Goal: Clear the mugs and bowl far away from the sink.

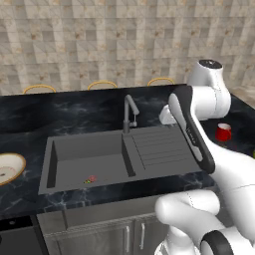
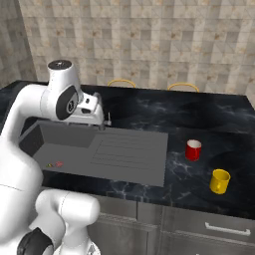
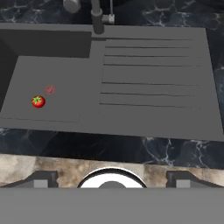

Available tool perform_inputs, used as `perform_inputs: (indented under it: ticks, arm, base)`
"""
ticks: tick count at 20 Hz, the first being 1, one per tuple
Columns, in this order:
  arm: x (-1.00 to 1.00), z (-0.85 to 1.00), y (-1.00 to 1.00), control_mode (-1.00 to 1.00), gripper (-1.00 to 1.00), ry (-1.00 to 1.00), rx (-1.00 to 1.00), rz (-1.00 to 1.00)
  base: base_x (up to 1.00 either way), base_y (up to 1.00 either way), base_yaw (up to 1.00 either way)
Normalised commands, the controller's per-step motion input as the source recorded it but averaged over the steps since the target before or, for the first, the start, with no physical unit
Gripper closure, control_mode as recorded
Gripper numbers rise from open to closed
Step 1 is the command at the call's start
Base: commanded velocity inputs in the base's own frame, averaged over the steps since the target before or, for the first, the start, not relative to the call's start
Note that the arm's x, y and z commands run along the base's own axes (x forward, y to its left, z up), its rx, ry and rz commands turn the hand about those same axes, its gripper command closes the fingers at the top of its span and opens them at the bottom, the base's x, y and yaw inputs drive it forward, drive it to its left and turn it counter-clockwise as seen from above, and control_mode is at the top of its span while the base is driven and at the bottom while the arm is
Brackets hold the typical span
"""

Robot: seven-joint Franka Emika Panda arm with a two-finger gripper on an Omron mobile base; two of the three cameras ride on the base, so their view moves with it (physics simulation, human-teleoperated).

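Claw [image 3: 111, 179]: my two dark, blocky finger tips [image 3: 41, 179] sit far apart at the bottom corners of the hand view, nothing between them. Jaws spread wide, empty.

Sink [image 3: 131, 83] lies under my hand: matte dark grey, rectangular, with a recessed basin at frame left and a ribbed drainboard of parallel grooves at frame right. Grey angular faucet [image 3: 97, 17] stands at upper centre. Small glossy red tomato [image 3: 38, 101] with a green top rests on the basin floor, left of centre.

Counter [image 2: 209, 119]: polished black stone with pale veining. Wall behind is beige mottled tile.

Red mug [image 2: 193, 149], cylindrical with a white interior, stands right of the sink in the right base view. Yellow mug [image 2: 219, 181], plain and handled, is lower right of it, apart.

Bowl [image 1: 9, 168]: wide, shallow, cream with a tan rim, at the left edge of the left base view, beside the sink, cut off by the frame.
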Motion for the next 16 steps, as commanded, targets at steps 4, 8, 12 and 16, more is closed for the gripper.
perform_inputs:
  ticks: [4,8,12,16]
  arm:
    - [-0.37,0.0,0.0,-1.0,-1.0,0.0,0.0,0.0]
    - [-0.44,0.0,0.0,-1.0,-1.0,0.0,0.0,0.0]
    - [-0.5,0.0,0.0,-1.0,-1.0,0.0,0.0,0.0]
    - [-0.48,0.0,0.02,-1.0,-1.0,0.0,0.0,0.0]
  base:
    - [0.0,0.0,0.0]
    - [0.0,0.0,0.0]
    - [0.0,0.0,0.0]
    - [0.0,0.0,0.0]
